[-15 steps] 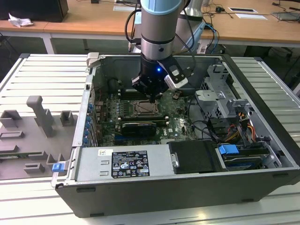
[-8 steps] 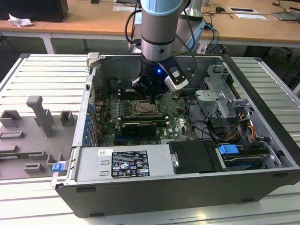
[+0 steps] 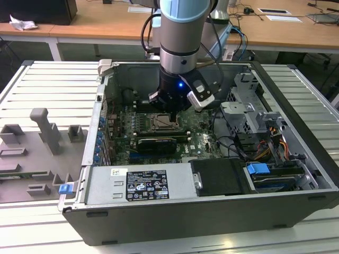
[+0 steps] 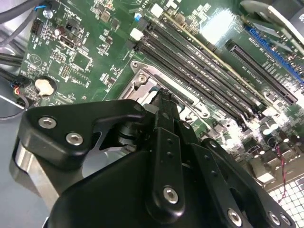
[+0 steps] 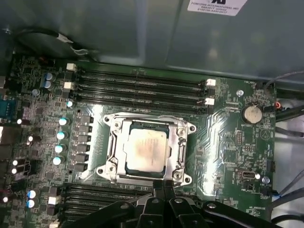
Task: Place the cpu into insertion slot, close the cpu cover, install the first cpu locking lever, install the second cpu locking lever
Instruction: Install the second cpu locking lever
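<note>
Gripper (image 4: 164, 102) body hid most of insertion slot (image 4: 147, 83) in second wrist view; levers' state too small to tell.

A pale ribbed counter (image 3: 47, 79) is seen in the exterior view, with grey moulded fixtures (image 3: 45, 129) set on it toward the exterior view's left. Behind it, wooden desks (image 3: 106, 24) are ranged across the back, where papers (image 3: 278, 15), cables (image 3: 246, 10) and a crumpled white sheet (image 3: 22, 23) are laid.
</note>
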`<state>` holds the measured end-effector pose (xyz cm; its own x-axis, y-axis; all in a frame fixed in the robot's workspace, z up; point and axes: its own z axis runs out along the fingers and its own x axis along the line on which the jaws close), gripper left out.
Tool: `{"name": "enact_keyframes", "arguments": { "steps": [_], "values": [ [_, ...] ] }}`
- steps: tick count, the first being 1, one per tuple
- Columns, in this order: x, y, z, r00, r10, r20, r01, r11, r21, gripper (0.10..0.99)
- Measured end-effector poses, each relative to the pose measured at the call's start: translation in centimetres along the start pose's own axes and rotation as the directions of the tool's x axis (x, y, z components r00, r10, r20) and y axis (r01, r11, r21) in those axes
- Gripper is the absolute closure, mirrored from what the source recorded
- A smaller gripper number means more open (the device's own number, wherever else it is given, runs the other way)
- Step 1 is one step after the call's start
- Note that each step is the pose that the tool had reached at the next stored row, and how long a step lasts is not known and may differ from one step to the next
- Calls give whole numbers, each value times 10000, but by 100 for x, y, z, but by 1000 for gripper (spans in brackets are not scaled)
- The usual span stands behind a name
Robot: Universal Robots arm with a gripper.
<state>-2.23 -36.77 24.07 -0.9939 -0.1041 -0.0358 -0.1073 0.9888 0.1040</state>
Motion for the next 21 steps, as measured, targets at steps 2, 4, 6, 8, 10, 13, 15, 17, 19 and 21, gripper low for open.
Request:
{"name": "enact_keyframes", "arguments": {
  "steps": [2, 4, 6, 8, 10, 13, 15, 17, 19, 21],
  "values": [
    [12, -41, -1, 10000, 0, -3, 0, 10000, -1, 980],
    [37, -82, -5, 10000, 4, -2, -4, 10000, -4, 980],
    [99, -95, -7, 10000, -1, -2, 1, 10000, -12, 980],
    [223, -98, -9, 10000, 1, 0, -1, 10000, -18, 980],
    [291, -100, -5, 10000, 1, 0, -1, 10000, -20, 980],
    [308, -104, 48, 10000, -17, 0, 17, 10000, -35, 980],
    [315, -109, 95, 10000, -51, -2, 51, 10000, -58, 980],
    [336, -125, 104, 10000, -61, 28, 61, 9994, -327, 980],
    [364, -170, 101, 10000, -47, 68, 51, 9976, -688, 980],
    [396, -245, 94, 10000, -43, 80, 49, 9969, -790, 980]
  ]
}}
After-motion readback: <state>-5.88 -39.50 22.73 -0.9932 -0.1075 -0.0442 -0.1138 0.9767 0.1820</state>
